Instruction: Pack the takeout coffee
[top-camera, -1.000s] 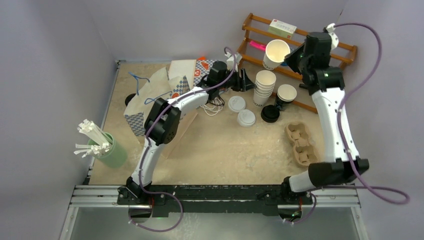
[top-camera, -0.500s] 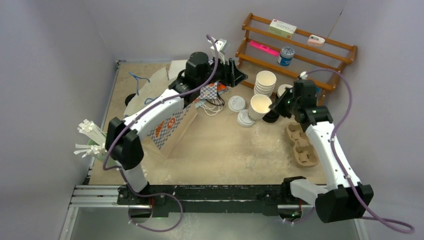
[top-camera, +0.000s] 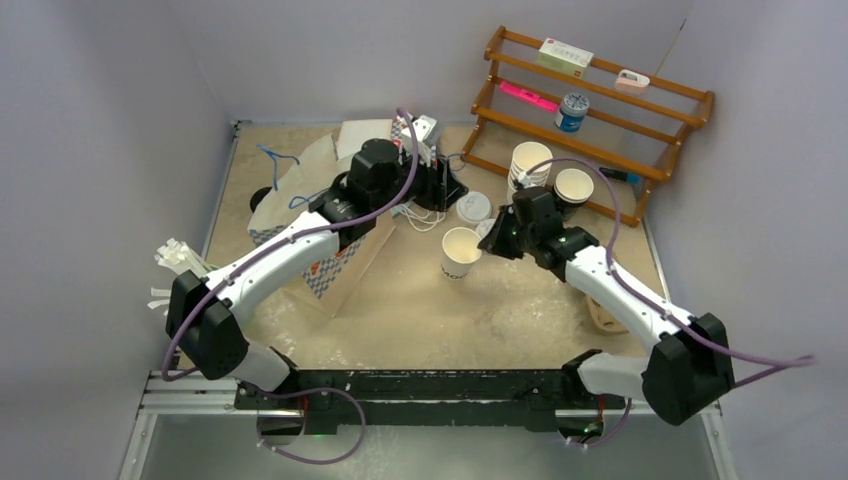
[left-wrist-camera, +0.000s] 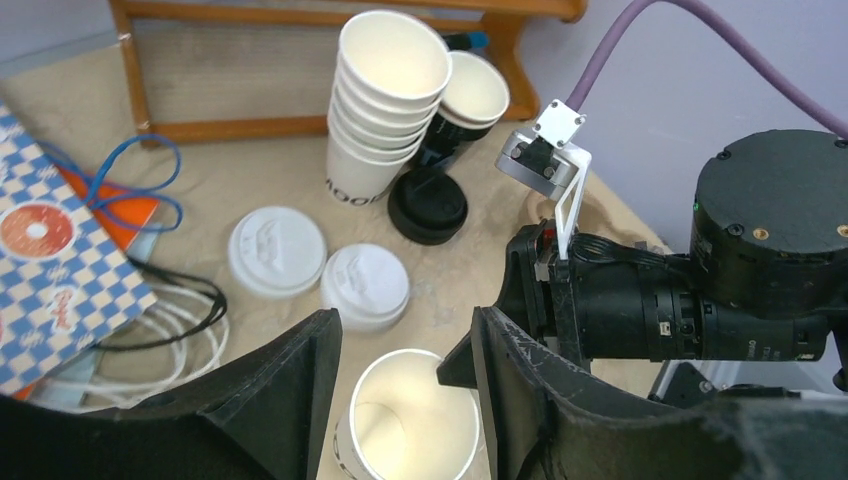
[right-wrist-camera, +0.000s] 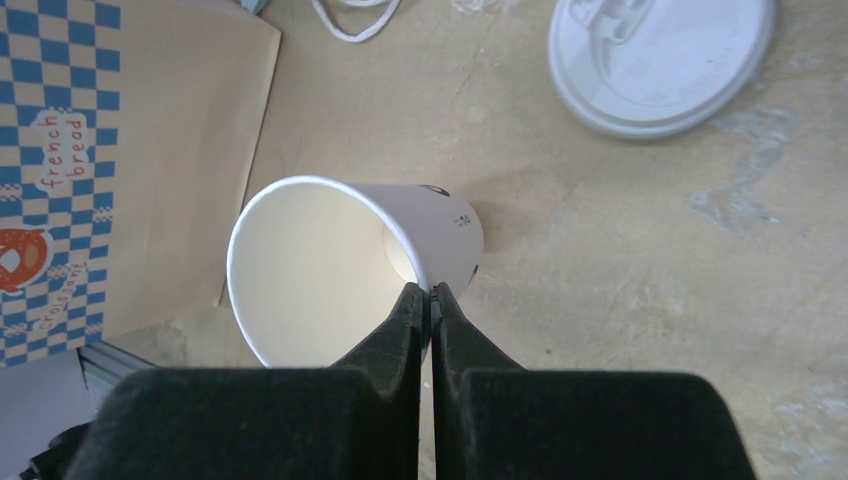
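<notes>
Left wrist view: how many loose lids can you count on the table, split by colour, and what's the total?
White lids: 2
Black lids: 1
Total: 3

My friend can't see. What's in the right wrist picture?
The right pincer pinches the rim of an empty, lidless paper cup. A white lid lies beyond it, and a blue-checked paper bag is on the left.
</notes>
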